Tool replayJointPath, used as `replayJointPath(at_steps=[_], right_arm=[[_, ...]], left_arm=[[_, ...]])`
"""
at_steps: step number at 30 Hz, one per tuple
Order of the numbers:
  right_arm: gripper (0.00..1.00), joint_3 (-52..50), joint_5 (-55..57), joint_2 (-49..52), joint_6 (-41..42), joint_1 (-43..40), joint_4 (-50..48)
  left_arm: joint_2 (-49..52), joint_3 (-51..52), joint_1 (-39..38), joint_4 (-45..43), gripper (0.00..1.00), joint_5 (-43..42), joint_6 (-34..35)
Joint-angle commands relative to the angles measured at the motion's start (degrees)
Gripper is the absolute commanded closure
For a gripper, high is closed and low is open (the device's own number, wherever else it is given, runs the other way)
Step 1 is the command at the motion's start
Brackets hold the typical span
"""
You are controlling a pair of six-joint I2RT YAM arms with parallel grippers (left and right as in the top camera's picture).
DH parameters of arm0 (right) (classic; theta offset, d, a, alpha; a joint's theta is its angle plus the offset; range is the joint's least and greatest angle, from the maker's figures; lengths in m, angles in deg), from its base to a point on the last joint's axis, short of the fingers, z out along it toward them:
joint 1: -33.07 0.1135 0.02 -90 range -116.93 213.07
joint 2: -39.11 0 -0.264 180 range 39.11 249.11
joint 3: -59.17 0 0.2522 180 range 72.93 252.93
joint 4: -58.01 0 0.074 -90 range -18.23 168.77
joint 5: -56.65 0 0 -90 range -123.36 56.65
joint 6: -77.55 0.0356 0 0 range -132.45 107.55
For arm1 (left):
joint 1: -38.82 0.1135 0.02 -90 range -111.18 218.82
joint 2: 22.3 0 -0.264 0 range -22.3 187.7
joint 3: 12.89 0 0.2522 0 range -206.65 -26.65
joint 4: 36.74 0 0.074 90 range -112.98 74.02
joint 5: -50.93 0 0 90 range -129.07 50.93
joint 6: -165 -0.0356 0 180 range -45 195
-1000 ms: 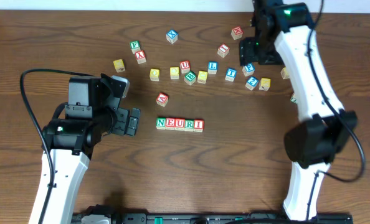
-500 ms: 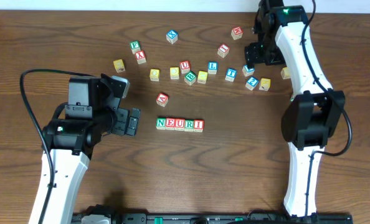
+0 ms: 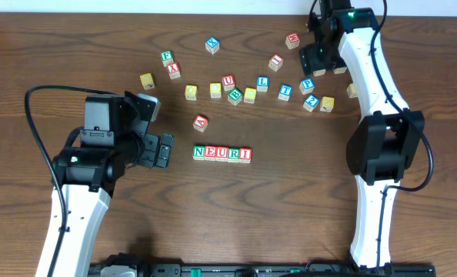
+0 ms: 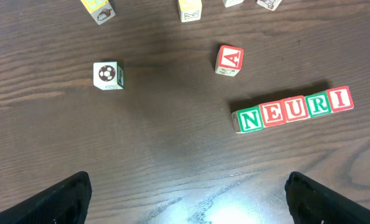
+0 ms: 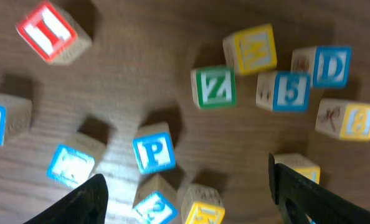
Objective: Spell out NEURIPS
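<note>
Five letters are down and two remain. The row of five pale-wood cubes (image 3: 222, 154) reads N, E, U, R, I on the dark wooden table (image 3: 290, 223). It lies well away from my right pincer (image 5: 185, 173) and ahead of my left pincer (image 4: 188, 177), off beyond one finger. So I judge the step in hand is fetching the P.

And there it is! The pale-wood cube with a blue-framed P (image 5: 154, 151) sits just ahead of the gap between my right fingers, letter up and untouched. My right pincer is spread wide with nothing in it. My left pincer is fully spread too, empty over bare wood.

The next move, as I see it, is to come down so the fingers straddle the P, but it's crowded here. A pale-wood cube with a green-framed Z (image 5: 215, 87) stands further ahead. Two more cubes press in just behind the P, close to my fingers. I'd want to come in square, spare those neighbours, then carry the P across to the I end of the row.

Some things I can't read. The right wrist view is smeared, both fingers run off its bottom edge, and the nearest cubes are cut off. A pale-wood cube with a blue-framed character (image 5: 283, 90) beside the Z could be an S or a 5, and I can't tell which. From overhead, my right fingers are hard to pick out against the dark arm.
</note>
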Motion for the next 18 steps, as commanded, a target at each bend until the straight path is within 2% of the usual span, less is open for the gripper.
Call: replayJointPath(at_steps=[1, 4, 9, 18], right_arm=[[0.21, 1.2, -0.6, 1.0, -1.7, 2.1, -1.3], [0.21, 1.2, -0.6, 3.0, -1.7, 2.5, -1.7], [0.3, 1.2, -0.5, 6.7, -2.3, 2.6, -1.9], [0.29, 1.2, -0.5, 7.0, -2.3, 2.2, -3.2]], left_arm=[[0.0, -1.5, 0.2, 0.0, 0.02, 0.5, -0.3], [0.0, -1.5, 0.2, 0.0, 0.02, 0.5, -0.3], [0.0, -1.5, 0.2, 0.0, 0.02, 0.5, -0.3], [0.0, -1.5, 0.2, 0.0, 0.02, 0.5, -0.4]])
